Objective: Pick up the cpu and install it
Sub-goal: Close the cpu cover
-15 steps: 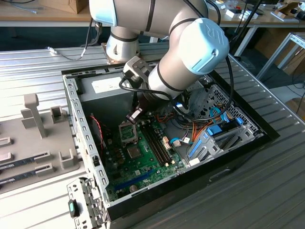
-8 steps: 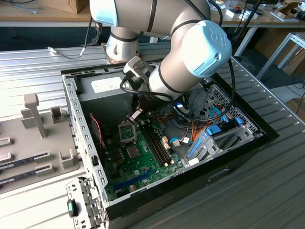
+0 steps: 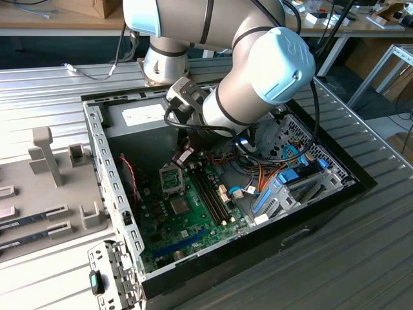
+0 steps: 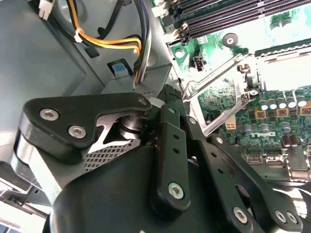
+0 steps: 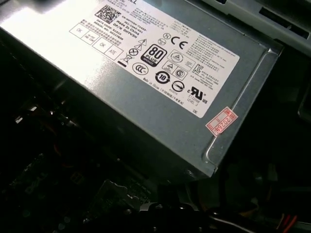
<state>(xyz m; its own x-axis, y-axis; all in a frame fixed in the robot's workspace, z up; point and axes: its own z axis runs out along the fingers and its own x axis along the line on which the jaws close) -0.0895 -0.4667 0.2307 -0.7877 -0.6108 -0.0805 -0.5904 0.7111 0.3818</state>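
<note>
Gripper (image 3: 182,157) low inside the open computer case (image 3: 97,139), just above the motherboard's CPU socket (image 3: 171,179) — cpu itself not made out, fingers shut or nearly so, whether on anything cannot be told — power supply (image 5: 146,82) close beside the wrist.

In the exterior view, the cpu (image 3: 171,180) seems to be the small flat square lying just in front of the socket frame on the green motherboard (image 3: 193,223). It is near the middle of the open computer case, just beside the long memory slots. Its top looks pale grey and it lies level with the board. In the second wrist view the same place (image 4: 286,73) is very bright, so I cannot tell its surface or its rim there.
</note>
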